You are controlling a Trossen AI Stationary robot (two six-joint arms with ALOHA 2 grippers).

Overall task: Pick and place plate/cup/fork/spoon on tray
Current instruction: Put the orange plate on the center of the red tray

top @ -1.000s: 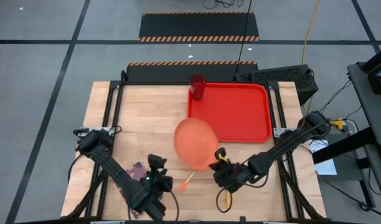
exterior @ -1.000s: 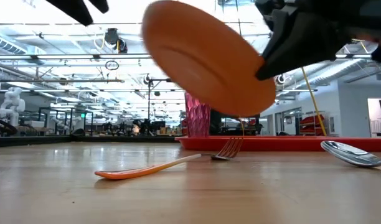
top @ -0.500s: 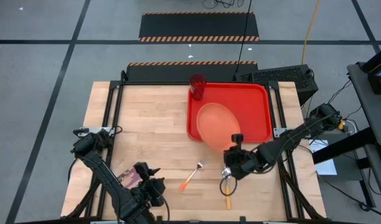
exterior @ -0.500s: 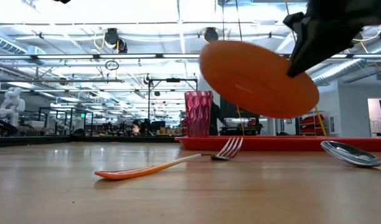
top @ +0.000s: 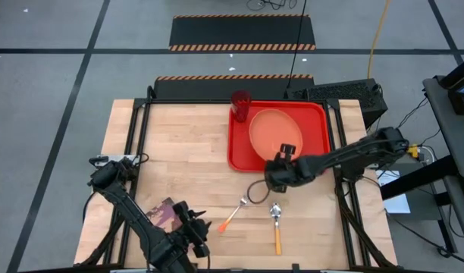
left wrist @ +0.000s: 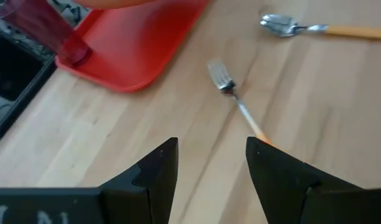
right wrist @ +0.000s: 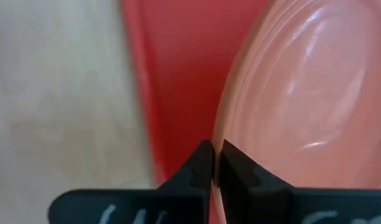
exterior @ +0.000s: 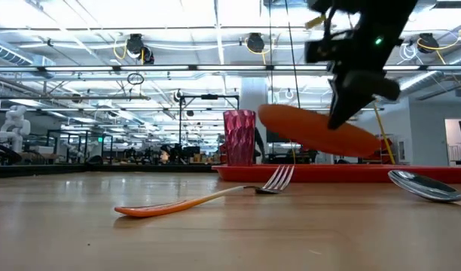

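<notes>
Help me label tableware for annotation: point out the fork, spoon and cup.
fork (top: 244,202): high view, on the silver tines.
spoon (top: 275,211): high view, on the metal bowl.
cup (exterior: 239,137): low view, on the middle of its side wall.

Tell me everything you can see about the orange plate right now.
The plate is round, orange and plastic-looking, glossy, with a shallow raised rim. The right tool is shut on its near edge, holding it over the red tray, beside the dark red cup. From table height it tilts, clear of the tray's rim, so it looks not yet set down. Nothing else touches it.
</notes>
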